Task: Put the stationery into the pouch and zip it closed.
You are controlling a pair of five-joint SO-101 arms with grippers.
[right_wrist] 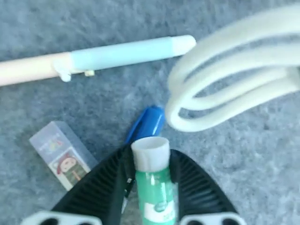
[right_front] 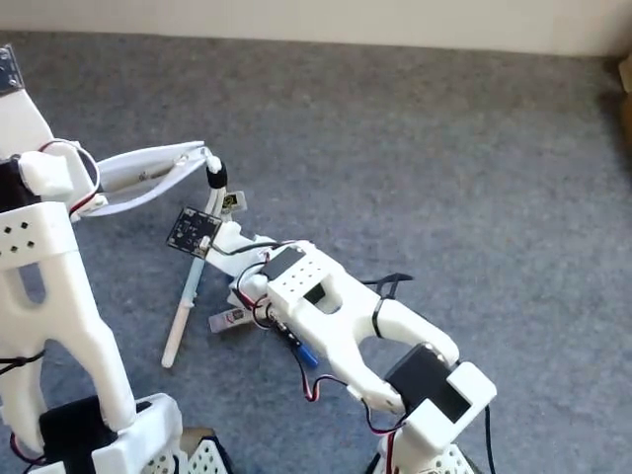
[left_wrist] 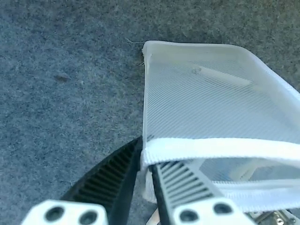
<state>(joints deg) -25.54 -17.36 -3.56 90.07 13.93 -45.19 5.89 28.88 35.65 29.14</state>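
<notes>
Your right gripper is closing on the green glue tube, cap forward. The pouch is held at about 10 o'clock from it in the high view, its rim pinched between your left gripper's shut jaws. The mouth looks slack and narrow, so the cap may snag the rim and twist the tube loose, or a low approach could sweep the pen and eraser away.

A grey, carpet-like desk spreads across the view. A pale wall strip borders it at 12 o'clock.
</notes>
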